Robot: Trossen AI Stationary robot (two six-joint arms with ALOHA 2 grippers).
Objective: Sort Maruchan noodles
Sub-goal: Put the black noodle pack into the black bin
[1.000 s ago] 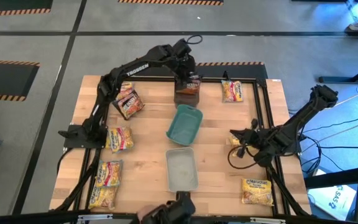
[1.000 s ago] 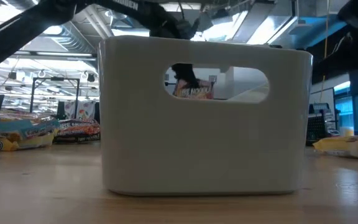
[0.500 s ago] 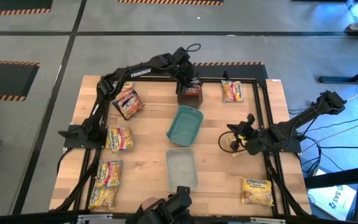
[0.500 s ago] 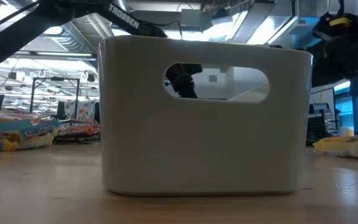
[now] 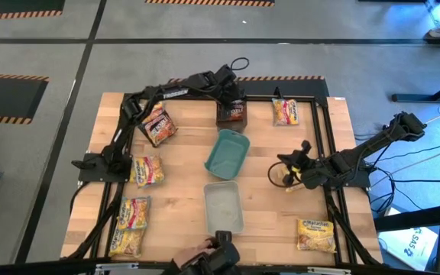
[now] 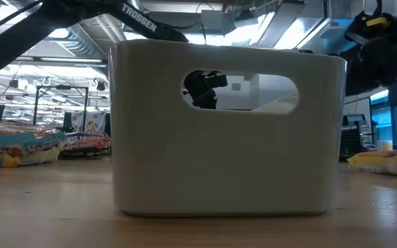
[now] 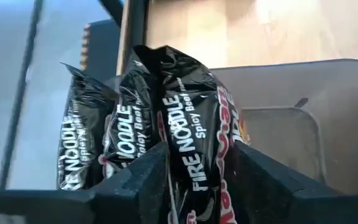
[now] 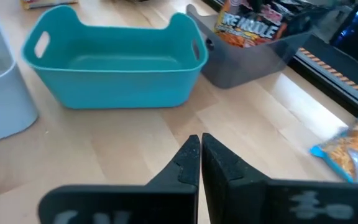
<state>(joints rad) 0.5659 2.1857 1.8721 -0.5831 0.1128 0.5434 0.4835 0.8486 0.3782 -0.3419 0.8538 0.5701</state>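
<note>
My left gripper (image 7: 199,186) reaches into the dark grey tray (image 5: 231,114) at the table's far middle. Its fingers stand on either side of a dark Maruchan noodles packet (image 7: 194,130) that stands upright in the tray beside two more dark packets (image 7: 82,137). My right gripper (image 8: 199,155) is shut with nothing in it, low over the table's right part (image 5: 285,173). Other packets lie on the table at the left (image 5: 147,169), at the far right (image 5: 284,112) and at the near right (image 5: 315,234). My left gripper comes slanting down from above, one finger (image 7: 145,183) on each flat side of the dark packet's upper part. The packet fills the gap between them. I cannot tell whether the fingers touch it. The packet stands upright in the grey tray.
A teal tray (image 5: 228,151) and a pale opaque tray (image 5: 224,208) stand in a row toward the near edge; the pale tray's wall (image 6: 226,127) blocks most of the low view. Red-brown packets (image 5: 157,124) lie at the far left. A black frame (image 5: 323,130) borders the table.
My left gripper has gone down into the dark grey tray with the dark packet, which was held above the tray and now stands inside it. My right gripper has swung a little toward the table's middle and stayed shut.
</note>
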